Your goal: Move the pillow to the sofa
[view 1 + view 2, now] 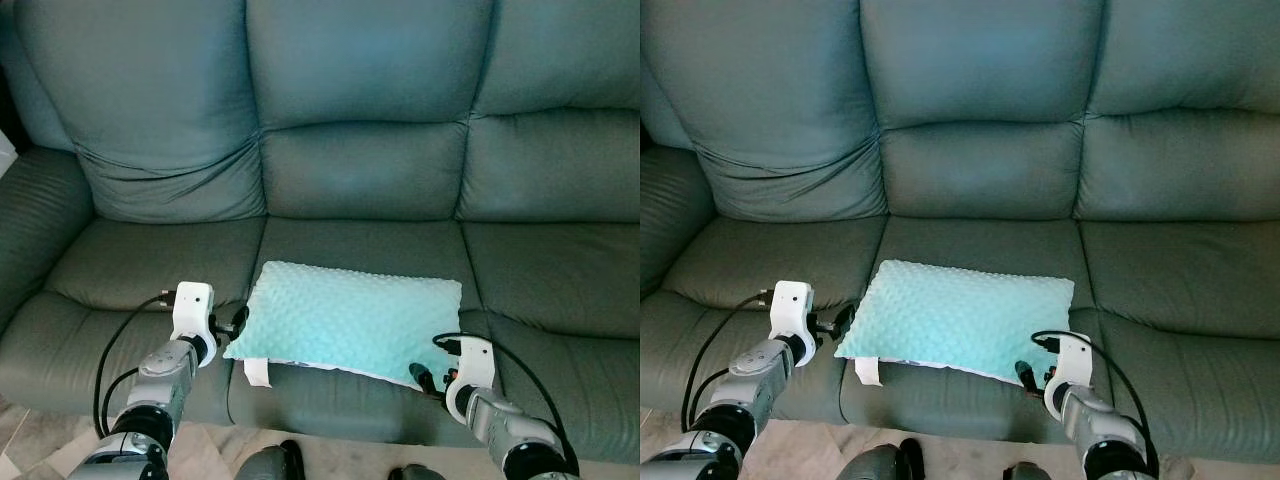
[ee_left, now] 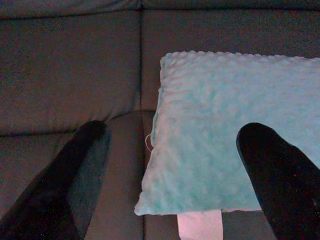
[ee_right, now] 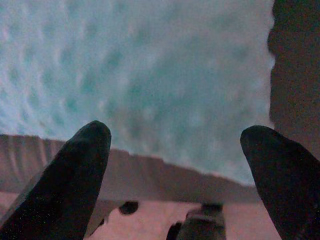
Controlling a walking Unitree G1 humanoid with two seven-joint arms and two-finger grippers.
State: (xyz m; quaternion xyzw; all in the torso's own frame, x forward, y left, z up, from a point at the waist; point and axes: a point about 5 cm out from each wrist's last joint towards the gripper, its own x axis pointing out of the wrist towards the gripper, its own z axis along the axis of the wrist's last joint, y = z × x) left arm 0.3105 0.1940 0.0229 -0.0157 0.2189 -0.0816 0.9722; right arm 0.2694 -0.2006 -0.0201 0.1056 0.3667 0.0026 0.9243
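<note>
A mint-green dimpled pillow [image 1: 350, 318] lies flat on the middle seat of the teal sofa [image 1: 360, 140], its front edge over the seat's front, a white tag [image 1: 257, 371] hanging at its front left corner. My left gripper [image 1: 236, 322] stands open just off the pillow's left edge, its fingers [image 2: 85, 165] spread wide with the pillow's corner [image 2: 210, 150] between and beyond them. My right gripper [image 1: 428, 378] is open at the pillow's front right corner; the pillow's edge [image 3: 165, 95] lies just beyond its fingertips [image 3: 82, 160].
The sofa's left seat cushion [image 1: 150, 270] and right seat cushion [image 1: 550, 270] flank the pillow. An armrest [image 1: 35, 220] rises at far left. Pale floor [image 1: 330, 455] and my feet [image 1: 280, 462] show below the seat front.
</note>
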